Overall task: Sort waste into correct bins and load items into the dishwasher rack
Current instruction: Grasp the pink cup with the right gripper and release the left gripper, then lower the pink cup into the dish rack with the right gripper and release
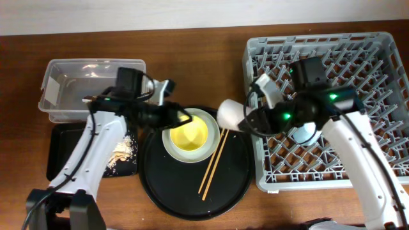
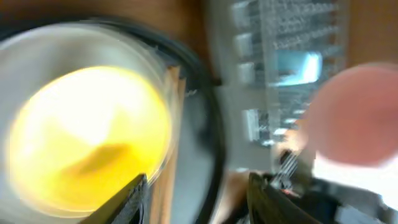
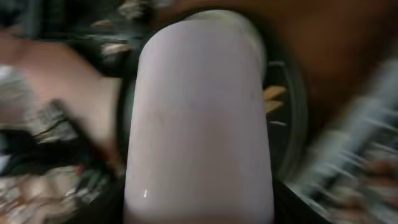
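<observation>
Beside the dishwasher rack (image 1: 377, 45), right gripper (image 1: 243, 119) clamped on pink cup (image 1: 229, 113), left gripper (image 2: 196, 188) spread above yellow bowl (image 1: 190, 135).

Table (image 1: 192, 51): dark reddish-brown wood; fills nearly the whole overhead view
Far edge: pale strip (image 1: 128, 13) beyond it — wall or floor, cannot tell
Light: even; faint sheen on the wood

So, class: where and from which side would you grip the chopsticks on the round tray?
Probably mid-length, from straight above, fingers closing across the pair: the chopsticks lie flat and together on the round black tray, their upper ends near the grey-green bowl.
</observation>
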Tool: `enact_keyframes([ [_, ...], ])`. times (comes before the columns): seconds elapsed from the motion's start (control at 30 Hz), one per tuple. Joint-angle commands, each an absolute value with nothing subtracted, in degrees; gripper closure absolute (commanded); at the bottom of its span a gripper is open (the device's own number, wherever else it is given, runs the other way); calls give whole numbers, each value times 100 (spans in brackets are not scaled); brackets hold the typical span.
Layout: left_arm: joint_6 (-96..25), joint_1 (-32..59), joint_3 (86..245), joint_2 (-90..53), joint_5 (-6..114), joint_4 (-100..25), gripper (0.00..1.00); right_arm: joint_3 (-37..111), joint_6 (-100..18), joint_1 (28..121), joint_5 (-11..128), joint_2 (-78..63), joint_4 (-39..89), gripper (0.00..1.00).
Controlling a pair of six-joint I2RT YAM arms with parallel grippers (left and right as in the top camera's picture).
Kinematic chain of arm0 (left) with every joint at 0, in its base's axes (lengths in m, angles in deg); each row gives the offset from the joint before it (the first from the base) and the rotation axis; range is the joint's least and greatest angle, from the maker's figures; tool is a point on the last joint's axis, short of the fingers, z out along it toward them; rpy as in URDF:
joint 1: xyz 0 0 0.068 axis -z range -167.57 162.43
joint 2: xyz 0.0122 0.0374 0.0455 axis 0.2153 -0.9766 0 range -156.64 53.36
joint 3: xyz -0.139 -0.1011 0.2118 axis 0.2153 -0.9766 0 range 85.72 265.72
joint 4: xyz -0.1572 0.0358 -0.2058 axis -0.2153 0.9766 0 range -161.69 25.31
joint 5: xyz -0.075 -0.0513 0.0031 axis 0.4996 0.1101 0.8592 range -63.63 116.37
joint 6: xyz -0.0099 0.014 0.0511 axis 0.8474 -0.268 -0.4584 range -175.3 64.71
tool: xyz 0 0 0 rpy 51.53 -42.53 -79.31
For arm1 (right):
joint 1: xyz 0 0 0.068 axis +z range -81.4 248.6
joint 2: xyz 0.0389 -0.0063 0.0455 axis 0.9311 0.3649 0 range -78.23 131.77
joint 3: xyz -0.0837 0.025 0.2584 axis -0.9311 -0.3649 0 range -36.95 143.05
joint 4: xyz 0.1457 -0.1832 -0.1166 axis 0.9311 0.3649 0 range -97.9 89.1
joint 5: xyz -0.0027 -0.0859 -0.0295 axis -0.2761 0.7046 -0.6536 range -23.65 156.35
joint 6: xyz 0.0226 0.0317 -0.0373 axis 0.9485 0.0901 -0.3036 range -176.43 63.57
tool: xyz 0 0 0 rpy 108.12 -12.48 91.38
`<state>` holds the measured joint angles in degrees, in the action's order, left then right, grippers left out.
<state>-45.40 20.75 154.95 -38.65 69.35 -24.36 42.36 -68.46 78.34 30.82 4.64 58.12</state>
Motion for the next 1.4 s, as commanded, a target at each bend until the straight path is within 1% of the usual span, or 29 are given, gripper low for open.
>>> enact_keyframes([
  [0.0, -5111, 1708, 15519, -3329, 6047, -2169, 50, 5012, -6219, 7418, 4879, 438, 6092, 56],
  [0.07, -5111, 1616, 15519, -3041, 5888, -2104, 50, 5298, -5867, 7134, 5493, 440, 6256, 60],
  [0.13, -5109, 1600, 15519, -2763, 5798, -2093, 50, 5530, -5646, 6857, 5851, 493, 6411, 62],
  [0.33, -5111, 1600, 15519, -2322, 5779, -2051, 50, 6435, -5395, 6002, 5952, 1426, 7200, 62],
  [0.43, -5111, 1600, 15519, -2322, 5776, -1973, 50, 6831, -5397, 5882, 5956, 2132, 7403, 63],
  [0.67, -5111, 1600, 15519, -2322, 5776, -1892, 49, 6877, -5268, 5843, 6131, 3102, 7267, 63],
  [0.7, -5111, 1600, 15519, -2322, 5776, -1892, 50, 6877, -5268, 5845, 6144, 3185, 7248, 61],
  [0.73, -5111, 1600, 15519, -2322, 5776, -1890, 50, 6877, -5268, 5845, 6201, 3220, 7206, 50],
  [0.8, -5111, 1600, 15519, -2322, 5776, -1887, 50, 6877, -5273, 5845, 6273, 3236, 7064, 21],
  [0.83, -5111, 1600, 15519, -2322, 5776, -1887, 50, 6877, -5277, 5845, 6271, 3236, 6986, 5],
  [0.87, -5111, 1600, 15519, -2322, 5776, -1887, 50, 6877, -5273, 5845, 6249, 3236, 6977, 1],
  [1.03, -5111, 1600, 15519, -2322, 5757, -1885, 49, 6949, -5270, 5845, 5983, 3078, 7110, 1],
  [1.13, -5111, 1603, 15519, -2322, 5414, -1765, 50, 7145, -5275, 5856, 5622, 2838, 7267, 1],
  [1.2, -5107, 1603, 15519, -2322, 4784, -1514, 50, 7209, -5500, 5958, 5117, 2506, 7340, 1],
  [1.3, -5058, 1600, 15519, -2322, 4078, -1210, 50, 7209, -5581, 6310, 4979, 2132, 7394, 1],
  [1.37, -4707, 1600, 15519, -2322, 3398, -1017, 50, 7209, -5618, 6857, 4981, 1968, 7460, 0],
])
